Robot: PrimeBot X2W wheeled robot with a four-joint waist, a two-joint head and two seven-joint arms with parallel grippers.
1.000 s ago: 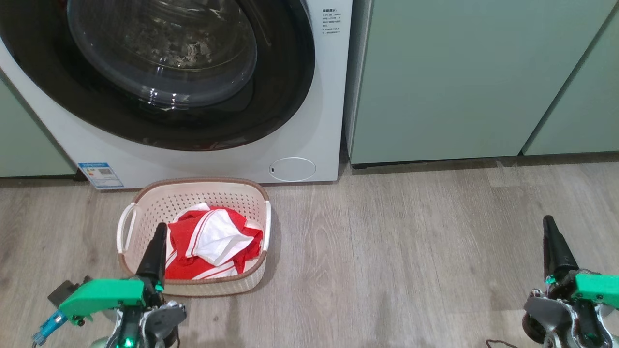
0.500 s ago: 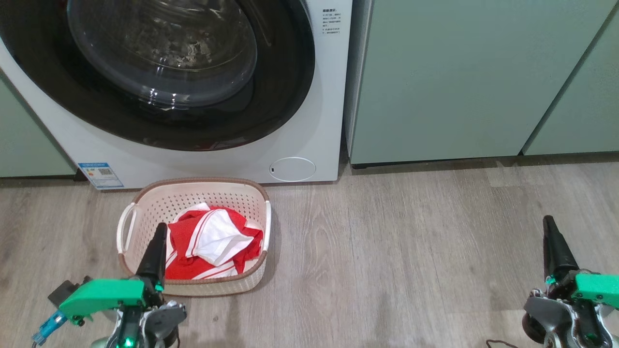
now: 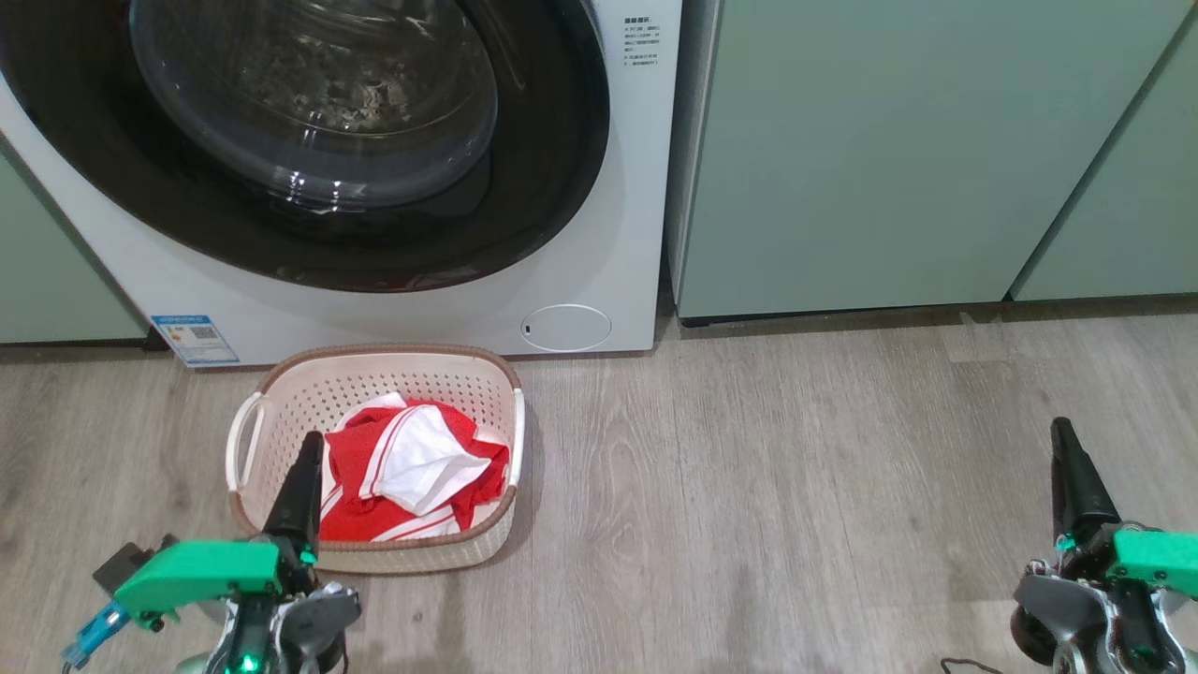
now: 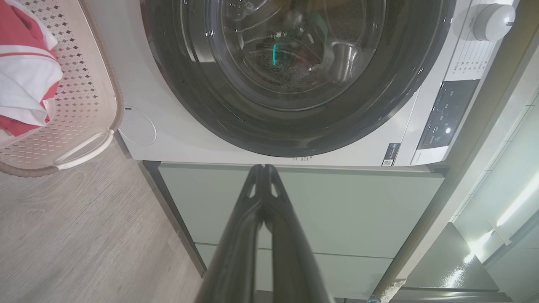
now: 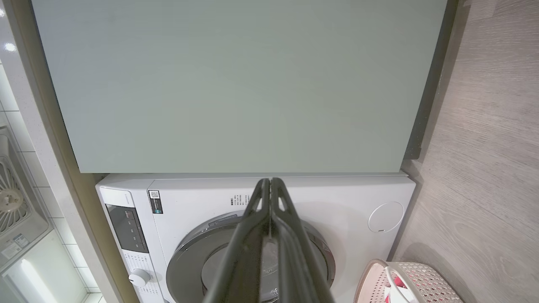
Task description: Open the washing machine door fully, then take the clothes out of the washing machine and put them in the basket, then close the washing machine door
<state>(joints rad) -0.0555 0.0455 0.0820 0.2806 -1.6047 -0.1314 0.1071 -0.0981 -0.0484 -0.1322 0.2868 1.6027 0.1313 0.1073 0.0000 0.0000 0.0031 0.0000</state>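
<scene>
The washing machine (image 3: pixel 599 234) stands at the upper left, white, and its door (image 3: pixel 524 215) with the wide black rim lies closed flat against the front. On the floor just before it sits the cream perforated basket (image 3: pixel 281 393), holding the red and white clothes (image 3: pixel 407 473). My left gripper (image 3: pixel 308 445) is shut and empty, its tip over the basket's near left part. Far to the right, my right gripper (image 3: pixel 1061 431) is shut and empty above the bare floor. The left wrist view shows the door (image 4: pixel 379 118), the basket (image 4: pixel 90 101) and the clothes (image 4: pixel 25 80).
Pale green cabinets (image 3: pixel 889 159) run to the right of the machine, and another (image 3: pixel 47 271) stands on its left. Grey wood-look floor (image 3: pixel 749 468) stretches between my two grippers. A small round white flap (image 3: pixel 565 328) and a blue-white sticker (image 3: pixel 195 339) mark the machine's lower front.
</scene>
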